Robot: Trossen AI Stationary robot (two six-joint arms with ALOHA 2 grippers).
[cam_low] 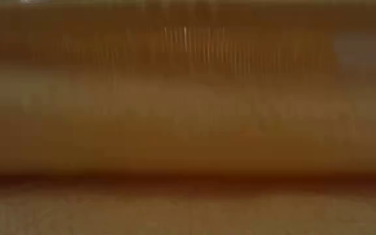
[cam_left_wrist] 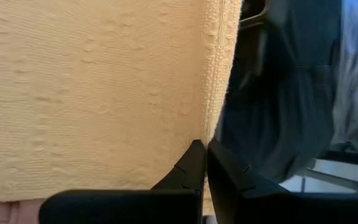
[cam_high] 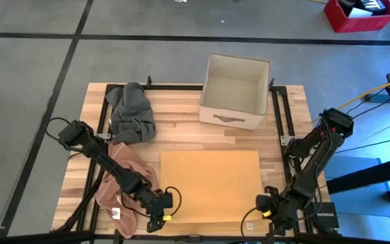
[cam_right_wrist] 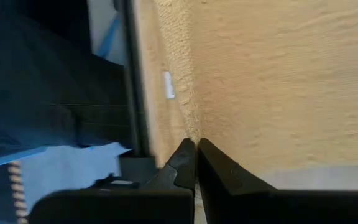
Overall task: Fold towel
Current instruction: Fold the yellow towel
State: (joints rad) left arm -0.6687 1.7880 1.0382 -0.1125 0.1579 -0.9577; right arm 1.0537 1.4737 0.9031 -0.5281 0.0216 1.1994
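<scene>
Left tool (cam_high: pixel 160 218) shut tight on the near left corner of the tan towel (cam_high: pixel 212 183). Right tool (cam_high: pixel 261 215) shut tight on the near right corner. Towel being folded over on the tabletop (cam_high: pixel 181 135), in the middle, near edge pinched at both ends. First fold likely nearly done. Next: lay both corners down at the near edge, open both tools. Farther off: pink cloth (cam_high: pixel 117 179), gray cloth (cam_high: pixel 131 112), box (cam_high: pixel 234 91).

Workshop: taped concrete floor (cam_high: pixel 147 24), red crate (cam_high: pixel 359 15).
</scene>
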